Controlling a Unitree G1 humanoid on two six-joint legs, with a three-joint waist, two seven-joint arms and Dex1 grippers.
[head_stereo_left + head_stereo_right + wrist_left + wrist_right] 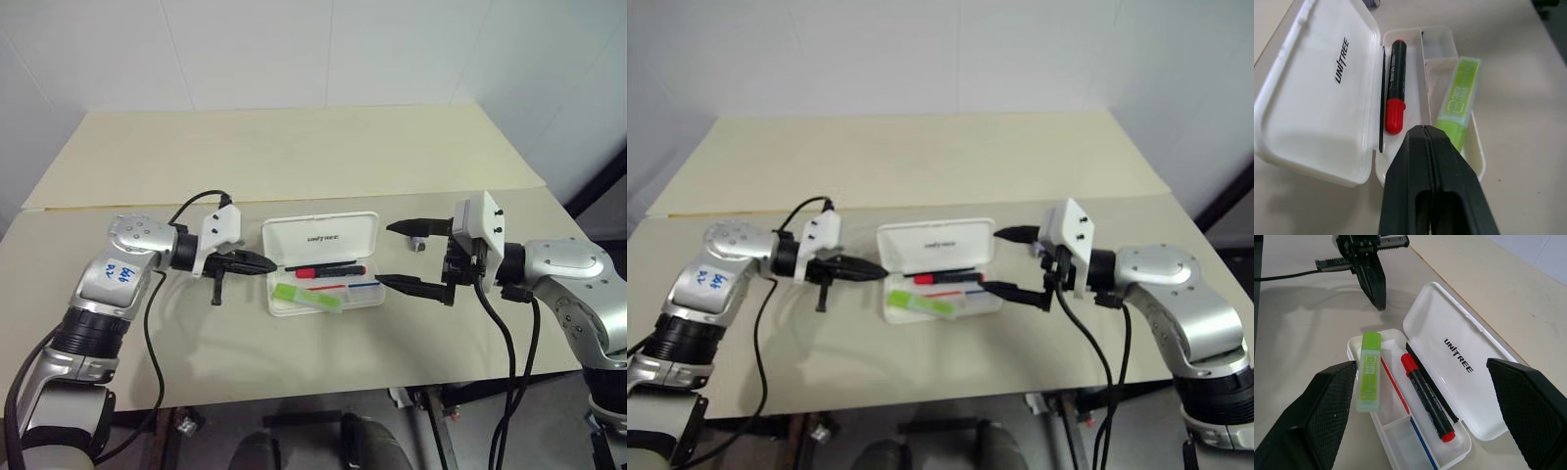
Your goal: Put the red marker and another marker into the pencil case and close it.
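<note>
The pencil case (323,264) lies open on my tabletop (294,157), holding the red marker (325,271) and the green marker (307,297) resting on its front rim, left end effector (266,263) clenched empty, right end effector (402,257) released.

Pencil case (323,235) open; red marker (328,271), green marker (308,297) inside.

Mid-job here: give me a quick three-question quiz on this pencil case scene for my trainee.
1. True or false: the red marker lies inside the pencil case.
2. Which gripper is shut? A) left gripper B) right gripper
3. Fill in: the pencil case lid is ____.

Key: 1. True; it lies beside the green marker, which rests tilted on the case's front rim. 2. A; the right gripper's fingers are spread wide. 3. Open.
</note>
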